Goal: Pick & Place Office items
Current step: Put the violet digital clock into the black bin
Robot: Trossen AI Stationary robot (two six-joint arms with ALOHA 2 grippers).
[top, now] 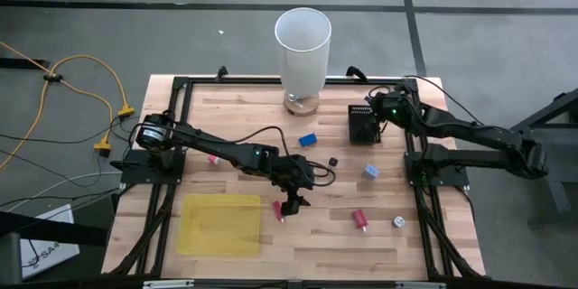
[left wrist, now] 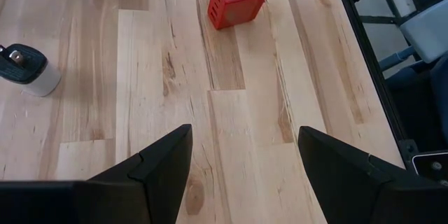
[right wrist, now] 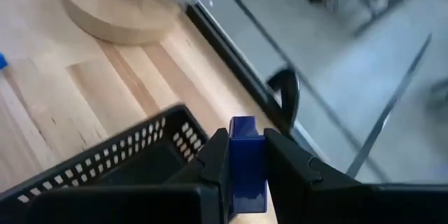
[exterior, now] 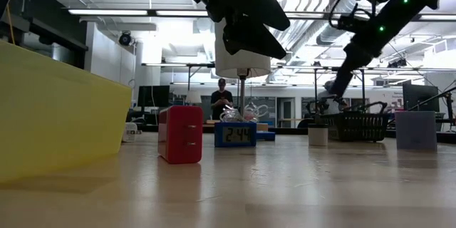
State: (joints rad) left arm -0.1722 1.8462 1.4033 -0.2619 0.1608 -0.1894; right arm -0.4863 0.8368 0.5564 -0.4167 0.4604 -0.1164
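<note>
My right gripper [top: 375,109] is at the far right, shut on a small blue piece [right wrist: 244,155] above the far rim of the black basket [top: 363,125]. My left gripper [top: 290,204] hovers open and empty over the table's middle, near the front. The left wrist view looks between its fingers [left wrist: 245,140] at bare wood, with a red block [left wrist: 236,1] beyond. On the table lie a blue block [top: 308,140], a dark piece [top: 333,160], a grey-blue block [top: 371,171], the red block [top: 360,219], a whitish round piece [top: 397,222] and a pink piece [top: 214,158]. My right gripper pinches the blue piece between its two fingers, on two opposite flat sides. Its free end [right wrist: 243,126] sticks out a little past the fingertips. The piece is lifted clear, over the basket's rim [right wrist: 175,115].
A tall white cylinder [top: 302,47] stands on a round wooden base at the far edge. A yellow bin stands at the front left. A small red bit [top: 280,216] lies beside my left gripper. A black frame [top: 172,135] borders the table.
</note>
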